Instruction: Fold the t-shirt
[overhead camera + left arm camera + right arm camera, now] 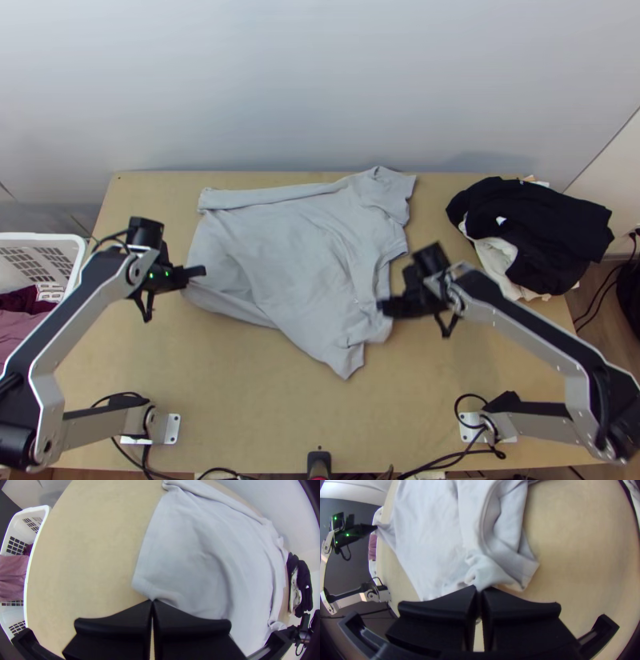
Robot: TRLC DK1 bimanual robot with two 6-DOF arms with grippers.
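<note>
My left gripper point(198, 272) pinched shut on the lower edge of the grey t-shirt point(280, 240), my right gripper point(384, 306) clamped on bunched cloth near a sleeve, the shirt loosely spread, wrinkled, on the wooden table point(240, 400).

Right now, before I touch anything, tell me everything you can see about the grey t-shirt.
The t-shirt is light grey, plain and soft-looking. It lies spread across the wooden table, unfolded but creased, with a long ridge along its far edge. Its right part is rumpled, with one sleeve at the far right and a pointed end toward the near edge. The left gripper pinches its left end; the right gripper pinches bunched cloth on its right side.
</note>
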